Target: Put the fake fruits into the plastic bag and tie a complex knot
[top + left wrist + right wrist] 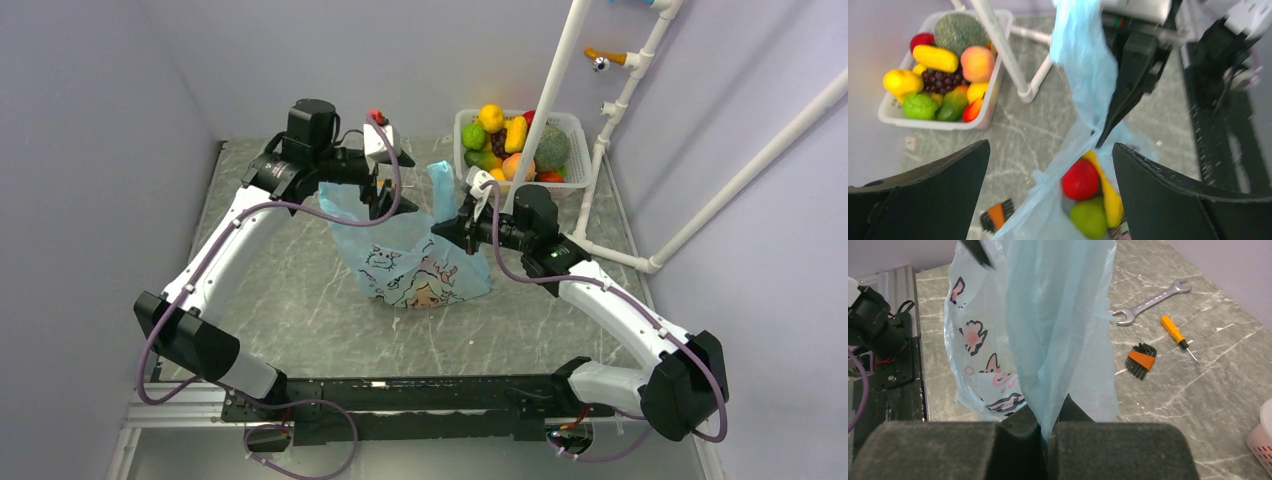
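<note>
On the grey marbled table (300,300) the plastic bag (420,265) is stood at the centre, with a few fake fruits (1080,180) seen inside it and many more heaped in the white basket (928,123) at the far right. Its upper edge is pinched in the tightly closed right gripper (1045,440), while the left gripper (1048,150) is poised over the mouth, jaws spread wide and empty. Loading is judged finished, so the pinched edge is best held high and taut, and the left gripper closed on the film to tie the bag.

We find the left wrist view blurred, with the bag (1080,65) partly hiding the fruits (1080,180) inside; the right wrist view's edge cuts off the basket (1263,440).
</note>
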### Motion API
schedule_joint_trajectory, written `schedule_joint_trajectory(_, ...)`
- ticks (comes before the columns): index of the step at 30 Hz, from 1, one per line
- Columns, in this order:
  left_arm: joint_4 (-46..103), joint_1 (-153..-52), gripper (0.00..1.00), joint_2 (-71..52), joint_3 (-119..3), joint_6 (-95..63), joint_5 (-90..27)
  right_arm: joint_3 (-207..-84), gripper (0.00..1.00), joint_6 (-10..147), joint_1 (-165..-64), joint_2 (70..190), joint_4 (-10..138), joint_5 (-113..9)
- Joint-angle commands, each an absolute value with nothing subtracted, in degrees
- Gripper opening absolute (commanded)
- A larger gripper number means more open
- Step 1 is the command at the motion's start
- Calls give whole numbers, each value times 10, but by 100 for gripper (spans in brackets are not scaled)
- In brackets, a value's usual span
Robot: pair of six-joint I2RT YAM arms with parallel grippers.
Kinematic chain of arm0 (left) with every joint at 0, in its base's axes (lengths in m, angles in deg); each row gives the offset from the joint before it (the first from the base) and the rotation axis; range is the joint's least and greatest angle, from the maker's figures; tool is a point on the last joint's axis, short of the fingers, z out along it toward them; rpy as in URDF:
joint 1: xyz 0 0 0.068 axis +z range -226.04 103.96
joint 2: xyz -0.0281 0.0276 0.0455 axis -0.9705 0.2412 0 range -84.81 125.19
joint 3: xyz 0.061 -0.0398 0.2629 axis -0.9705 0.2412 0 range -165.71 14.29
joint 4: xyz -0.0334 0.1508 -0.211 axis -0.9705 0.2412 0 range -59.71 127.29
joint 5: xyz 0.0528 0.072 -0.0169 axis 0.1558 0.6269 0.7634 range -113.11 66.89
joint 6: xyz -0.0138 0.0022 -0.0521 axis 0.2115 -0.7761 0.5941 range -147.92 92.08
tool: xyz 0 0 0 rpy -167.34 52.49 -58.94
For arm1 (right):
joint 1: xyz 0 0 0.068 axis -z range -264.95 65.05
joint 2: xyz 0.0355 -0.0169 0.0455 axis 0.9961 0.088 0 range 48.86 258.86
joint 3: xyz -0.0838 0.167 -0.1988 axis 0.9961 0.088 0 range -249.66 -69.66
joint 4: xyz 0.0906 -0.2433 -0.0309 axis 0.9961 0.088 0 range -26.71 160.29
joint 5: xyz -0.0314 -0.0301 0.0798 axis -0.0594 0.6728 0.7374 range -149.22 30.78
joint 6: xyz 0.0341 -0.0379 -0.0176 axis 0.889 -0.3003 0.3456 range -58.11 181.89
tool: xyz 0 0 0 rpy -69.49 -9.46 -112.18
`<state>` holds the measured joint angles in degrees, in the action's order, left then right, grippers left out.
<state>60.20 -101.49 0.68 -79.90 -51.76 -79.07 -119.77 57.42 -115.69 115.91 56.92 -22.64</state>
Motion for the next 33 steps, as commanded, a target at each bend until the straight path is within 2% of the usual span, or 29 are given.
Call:
schedule_joint_trajectory(1,701,-1019,99,29,-782,-724,-706,-1204,0,569,-1155,1132,577,-208)
schedule_joint_trajectory(2,696,-1019,99,38,-771,-739,-691,-1202,0,571,-1154,1128,578,-209)
schedule_joint_trajectory(3,696,-1020,93,45,-763,-753,-676,-1201,0,572,-1154,1125,582,-210)
schedule_joint_trajectory(5,740,-1020,53,61,-768,-778,-671,-1201,0,585,-1151,1115,592,-213)
schedule_joint_trajectory(6,779,-1019,38,65,-784,-789,-682,-1204,0,597,-1147,1110,597,-214)
schedule_joint_trajectory(7,819,-1018,30,64,-789,-793,-695,-1207,0,610,-1143,1105,603,-215)
schedule_joint_trajectory(9,859,-1018,23,42,-763,-789,-733,-1213,0,646,-1138,1093,616,-219)
schedule_joint_trajectory(11,850,-1018,5,-3,-702,-772,-753,-1206,0,689,-1135,1089,625,-235)
schedule_joint_trajectory(12,838,-1018,0,-25,-672,-763,-758,-1199,0,709,-1133,1091,625,-242)
schedule_joint_trajectory(15,781,-1011,0,-71,-598,-722,-766,-1174,0,749,-1128,1110,608,-270)
schedule_joint_trajectory(18,755,-1005,0,-79,-596,-695,-764,-1173,0,775,-1127,1138,599,-309)
schedule_joint_trajectory(19,750,-1002,7,-76,-610,-685,-759,-1173,0,777,-1127,1142,595,-312)
schedule_joint_trajectory(21,748,-997,47,-68,-649,-664,-754,-1172,0,782,-1127,1144,588,-313)
schedule_joint_trajectory(22,748,-997,64,-65,-670,-653,-751,-1175,0,781,-1127,1147,590,-310)
schedule_joint_trajectory(23,732,-997,85,-65,-684,-638,-746,-1179,0,781,-1127,1150,594,-307)
schedule_joint_trajectory(24,716,-999,98,-70,-691,-608,-736,-1180,0,782,-1127,1152,593,-306)
schedule_joint_trajectory(27,652,-1020,100,-89,-696,-548,-708,-1185,0,782,-1127,1155,589,-307)
schedule_joint_trajectory(33,638,-1105,99,-68,-693,-532,-640,-1193,0,776,-1127,1163,586,-303)
